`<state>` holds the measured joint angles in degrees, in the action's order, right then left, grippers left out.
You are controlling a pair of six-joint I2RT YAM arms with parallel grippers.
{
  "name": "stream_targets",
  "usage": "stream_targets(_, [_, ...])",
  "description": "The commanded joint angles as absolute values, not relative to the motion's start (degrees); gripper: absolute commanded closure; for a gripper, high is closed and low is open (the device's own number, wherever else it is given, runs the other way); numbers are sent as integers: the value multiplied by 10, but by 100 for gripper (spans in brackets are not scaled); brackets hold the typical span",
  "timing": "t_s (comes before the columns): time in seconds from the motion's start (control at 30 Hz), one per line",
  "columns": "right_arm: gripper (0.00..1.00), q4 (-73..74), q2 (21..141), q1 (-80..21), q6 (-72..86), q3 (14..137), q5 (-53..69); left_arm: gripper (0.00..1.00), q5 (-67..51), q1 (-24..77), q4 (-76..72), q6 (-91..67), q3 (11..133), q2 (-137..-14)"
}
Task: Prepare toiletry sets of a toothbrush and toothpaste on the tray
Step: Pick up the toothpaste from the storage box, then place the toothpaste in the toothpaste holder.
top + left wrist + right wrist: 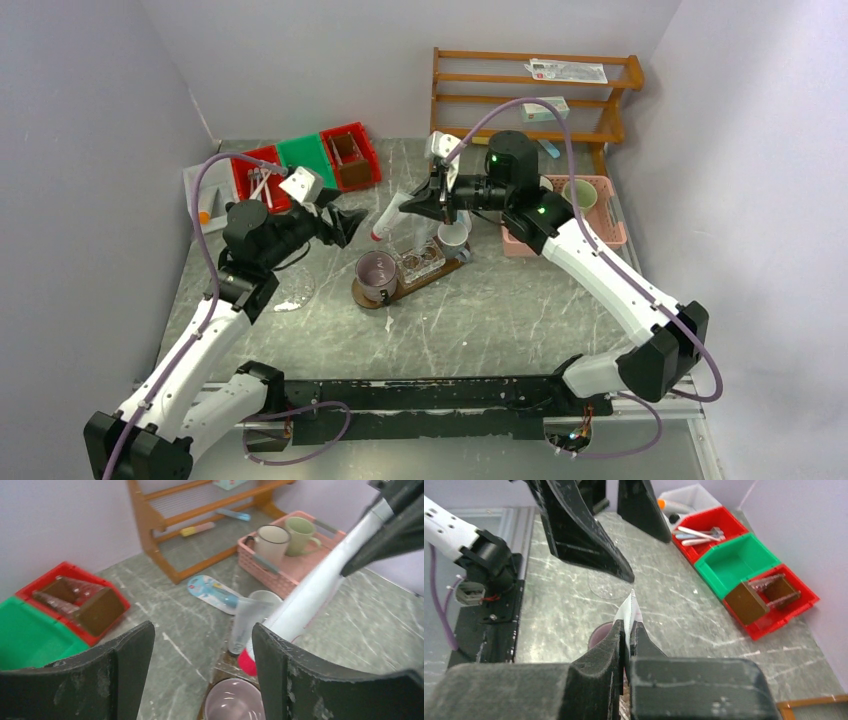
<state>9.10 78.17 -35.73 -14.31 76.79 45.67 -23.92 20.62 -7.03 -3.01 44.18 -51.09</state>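
Note:
A white toothpaste tube with a red cap hangs slanted above the tray. My right gripper is shut on its flat crimped end. The dark brown tray carries a purple mug, a clear holder with a translucent tube in it and a whitish mug. Just left of the tube's cap, my left gripper stands open around nothing, with its right finger close beside the cap. Slim white toothbrushes lie in a red bin.
Green bin and a second red bin sit at the back left. A pink basket holds two mugs at the right. A wooden rack stands behind. A packaged toothbrush lies near it. A clear plate lies left of the tray.

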Motion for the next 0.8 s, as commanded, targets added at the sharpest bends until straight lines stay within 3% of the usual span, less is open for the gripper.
stream_targets(0.0, [100, 175, 801, -361, -214, 809, 403, 23, -97, 207, -64, -33, 449, -497])
stream_targets(0.43, [100, 254, 856, -371, -303, 840, 327, 9, 137, 207, -23, -59, 454, -492])
stream_targets(0.77, [100, 218, 863, -374, -304, 800, 316, 3, 200, 207, -5, -71, 461, -503])
